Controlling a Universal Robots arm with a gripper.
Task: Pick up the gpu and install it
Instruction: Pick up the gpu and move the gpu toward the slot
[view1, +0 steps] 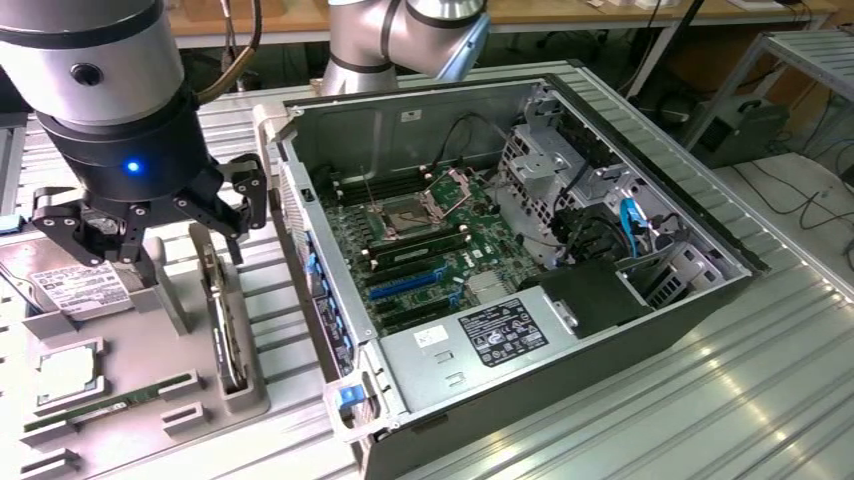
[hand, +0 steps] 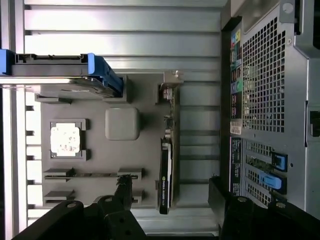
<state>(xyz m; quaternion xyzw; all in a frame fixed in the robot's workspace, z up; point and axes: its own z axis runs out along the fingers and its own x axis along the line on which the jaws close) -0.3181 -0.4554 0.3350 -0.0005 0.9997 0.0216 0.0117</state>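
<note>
gpu — on edge in tray, gripper spread

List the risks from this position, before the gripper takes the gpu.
1. The gpu stands on its thin edge in the tray. If the open gripper closes off-centre, the card may tip or slip.
2. One finger could come down near the memory stick and might knock it.
3. The computer case sits close beside the tray, so a carried card could clip it.
</note>
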